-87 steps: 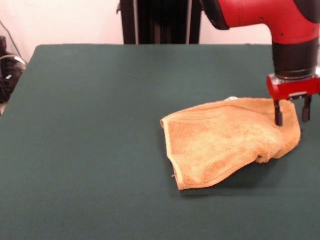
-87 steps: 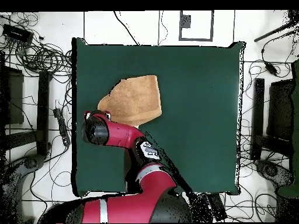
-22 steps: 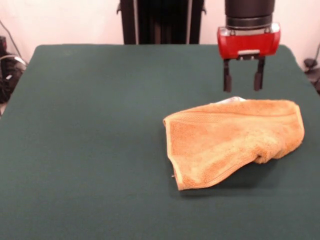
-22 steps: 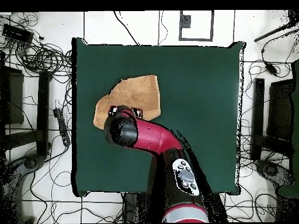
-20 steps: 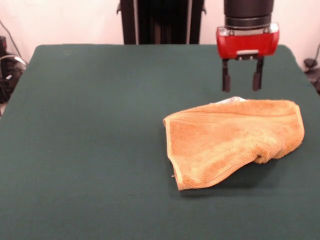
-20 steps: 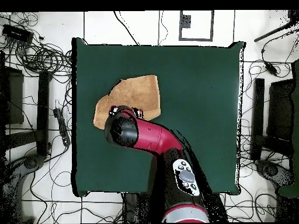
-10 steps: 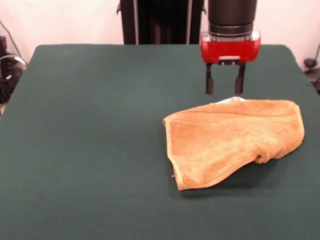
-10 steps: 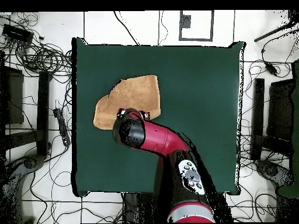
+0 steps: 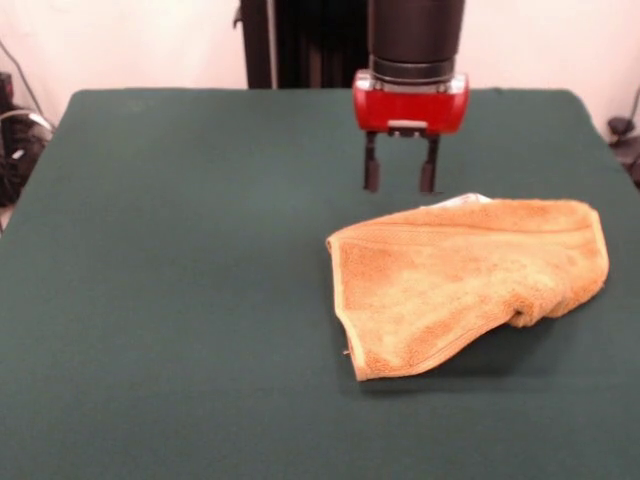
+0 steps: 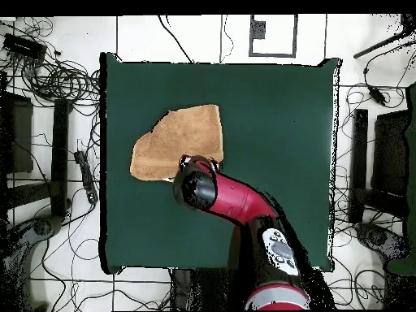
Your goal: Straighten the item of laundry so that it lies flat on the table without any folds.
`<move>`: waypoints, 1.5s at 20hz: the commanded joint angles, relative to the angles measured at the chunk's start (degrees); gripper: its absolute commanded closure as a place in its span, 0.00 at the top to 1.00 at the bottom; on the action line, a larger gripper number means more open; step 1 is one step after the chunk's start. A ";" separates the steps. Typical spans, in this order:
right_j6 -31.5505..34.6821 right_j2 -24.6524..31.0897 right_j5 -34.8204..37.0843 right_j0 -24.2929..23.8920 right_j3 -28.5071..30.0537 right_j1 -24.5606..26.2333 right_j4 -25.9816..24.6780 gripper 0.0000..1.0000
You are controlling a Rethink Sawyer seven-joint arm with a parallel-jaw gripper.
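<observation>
The golden-orange towel [image 9: 465, 280] lies folded over on the dark green table [image 9: 180, 300], right of centre in the front view, with a hemmed edge along its left side and a bunched fold at its right end. It also shows in the overhead view [image 10: 179, 142]. My gripper [image 9: 399, 178] hangs open and empty above the table, just behind the towel's far left corner, not touching it. In the overhead view the red arm covers the gripper [image 10: 195, 180] at the towel's near edge.
Cables and dark stands [image 10: 57, 122] surround the table on the floor. The robot's pedestal [image 9: 320, 45] stands at the table's far side. The table's right edge [image 9: 610, 150] is close to the towel's right end.
My gripper has moved to the left in the front view along the towel's far edge, staying open and at about the same height. The towel has not moved.
</observation>
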 commanded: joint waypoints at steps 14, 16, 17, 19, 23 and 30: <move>22.16 -3.36 -2.45 2.06 5.50 1.73 12.80 1.00; 22.89 -3.81 -2.16 2.63 5.21 1.75 14.32 1.00; 23.05 -4.22 -1.74 3.05 4.72 1.85 14.92 1.00; 23.41 -4.75 -1.35 3.58 3.98 2.09 15.65 1.00; 24.39 -5.71 -0.58 4.99 2.20 3.04 17.25 1.00; 25.26 -5.99 -0.88 6.22 1.10 4.06 18.32 1.00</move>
